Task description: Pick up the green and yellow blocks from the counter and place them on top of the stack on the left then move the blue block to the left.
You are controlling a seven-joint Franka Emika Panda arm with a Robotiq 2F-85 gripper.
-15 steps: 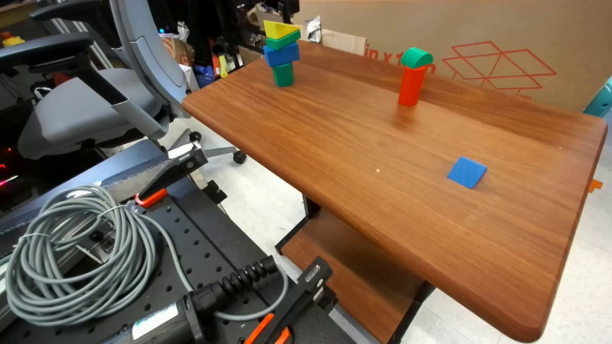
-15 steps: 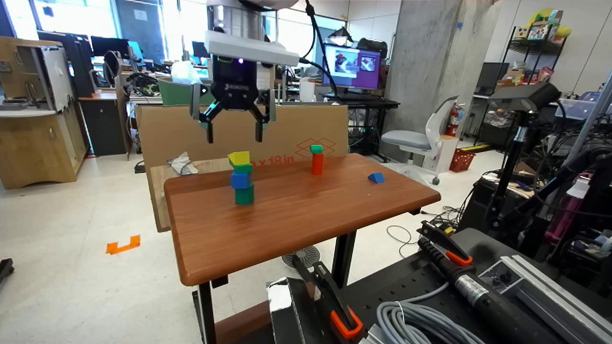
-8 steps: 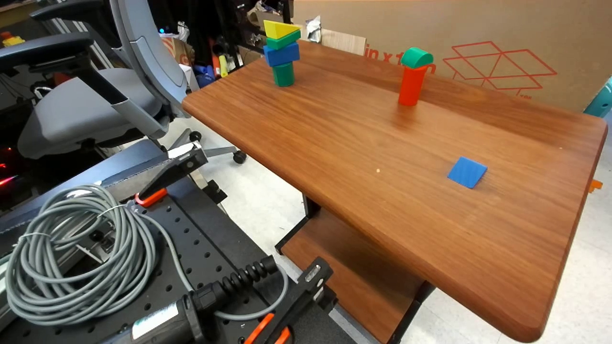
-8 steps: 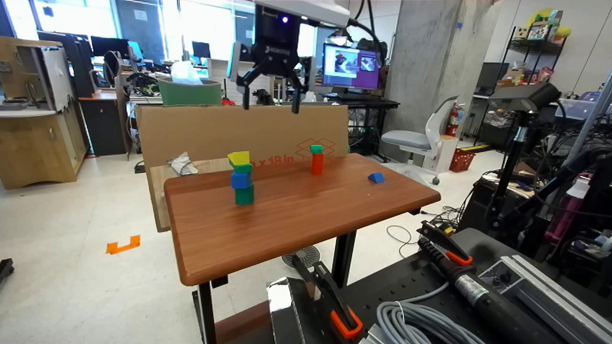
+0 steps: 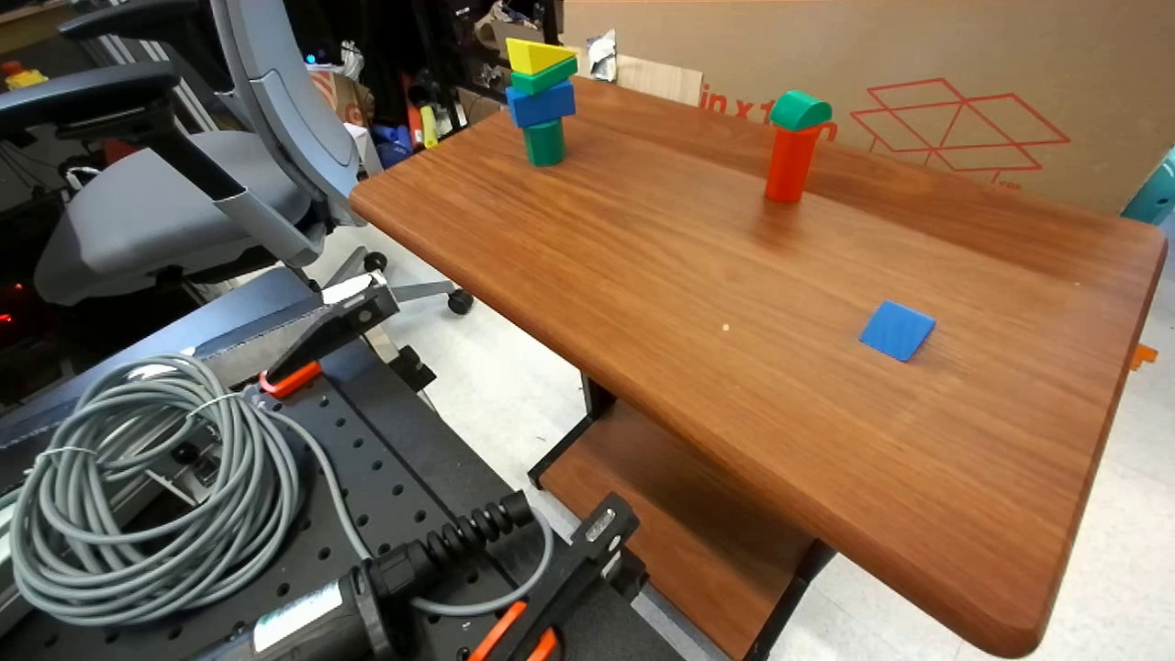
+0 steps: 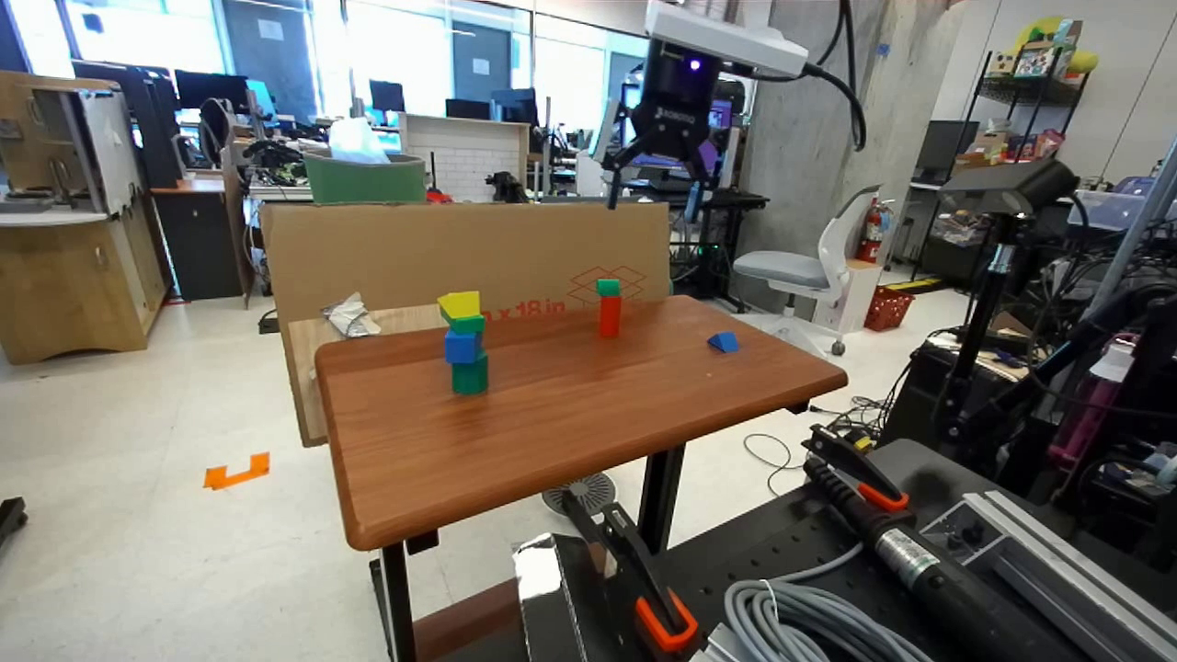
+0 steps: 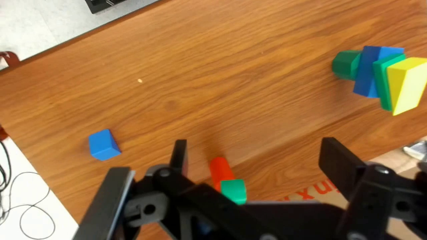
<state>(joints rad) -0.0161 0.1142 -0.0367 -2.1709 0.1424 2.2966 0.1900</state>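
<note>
A stack stands on the wooden table [image 5: 643, 248]: a dark green block [image 5: 544, 144], a blue block [image 5: 542, 106], a flat green block [image 5: 545, 79] and a yellow wedge [image 5: 532, 57] on top. The yellow wedge also tops it in the wrist view [image 7: 408, 85]. A separate blue wedge block [image 5: 898, 330] lies alone on the table; it also shows in an exterior view [image 6: 724, 342] and in the wrist view [image 7: 104, 145]. My gripper [image 6: 654, 204] is open and empty, high above the table's far side. Its spread fingers show in the wrist view [image 7: 255, 141].
A red cylinder [image 5: 789, 167] stands upright with a green half-round block [image 5: 800, 110] on top; both show in the wrist view below my left-hand finger. A large cardboard sheet [image 6: 414, 248] stands along the table's back edge. A black cart with a coiled cable [image 5: 165, 496] stands in front.
My open gripper has moved right in an exterior view, away from above the stack and past the red cylinder, tilting slightly. The blocks have not moved.
</note>
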